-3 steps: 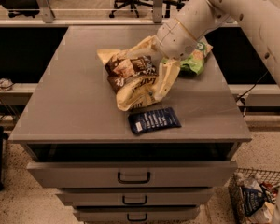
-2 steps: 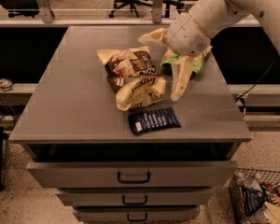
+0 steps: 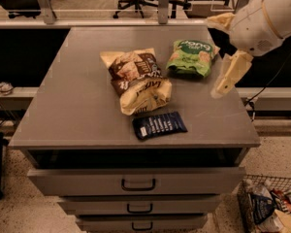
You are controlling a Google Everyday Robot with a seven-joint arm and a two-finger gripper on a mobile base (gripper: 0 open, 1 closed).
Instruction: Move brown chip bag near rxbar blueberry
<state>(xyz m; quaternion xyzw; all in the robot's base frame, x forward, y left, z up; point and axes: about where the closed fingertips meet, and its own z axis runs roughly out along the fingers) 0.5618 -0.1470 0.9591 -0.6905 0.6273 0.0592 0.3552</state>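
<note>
The brown chip bag (image 3: 137, 83) lies crumpled in the middle of the grey cabinet top (image 3: 72, 96), dark brown centre with cream-yellow ends. The rxbar blueberry (image 3: 159, 125), a small dark blue wrapper, lies flat just in front of it, its upper left corner almost touching the bag's near end. My gripper (image 3: 214, 57) hangs above the right side of the top, to the right of the green chip bag, well clear of the brown bag. Its pale fingers (image 3: 231, 72) are spread open and hold nothing.
A green chip bag (image 3: 191, 57) lies at the back right of the top. Below are drawers with handles (image 3: 138, 184). A wire basket of packets (image 3: 271, 208) stands on the floor at the right. Office chairs stand behind a rail at the back.
My gripper has drawn back from the brown chip bag, moving right and away over the table's right side. The bag stays lying next to the blue bar.
</note>
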